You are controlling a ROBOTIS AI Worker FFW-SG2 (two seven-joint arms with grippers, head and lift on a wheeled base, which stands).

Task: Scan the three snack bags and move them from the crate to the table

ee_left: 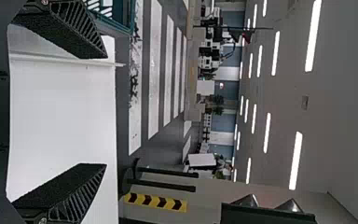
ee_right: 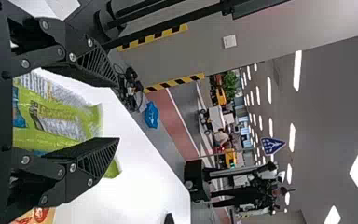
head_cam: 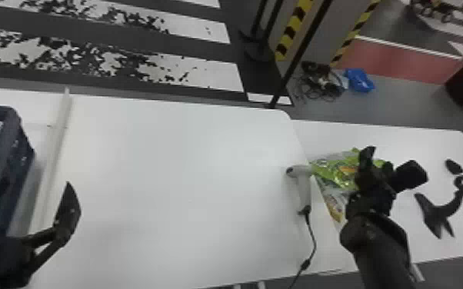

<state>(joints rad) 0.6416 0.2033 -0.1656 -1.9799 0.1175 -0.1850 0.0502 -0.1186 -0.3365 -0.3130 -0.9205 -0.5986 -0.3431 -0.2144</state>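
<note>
My left gripper stands open at the lower left in the head view, next to the dark blue crate. The left wrist view has the left gripper with its fingers wide apart over white tabletop. In the head view my right gripper is above the right-hand table, by a green snack bag; an orange-and-white bag lies partly beneath the green one. The right wrist view shows the right gripper open, the green bag lying below its parted fingers. The crate's contents cannot be made out.
A white handheld scanner with a black cable lies near the right edge of the main white table. A raised strip runs between crate and tabletop. Black parts rest on the right-hand table.
</note>
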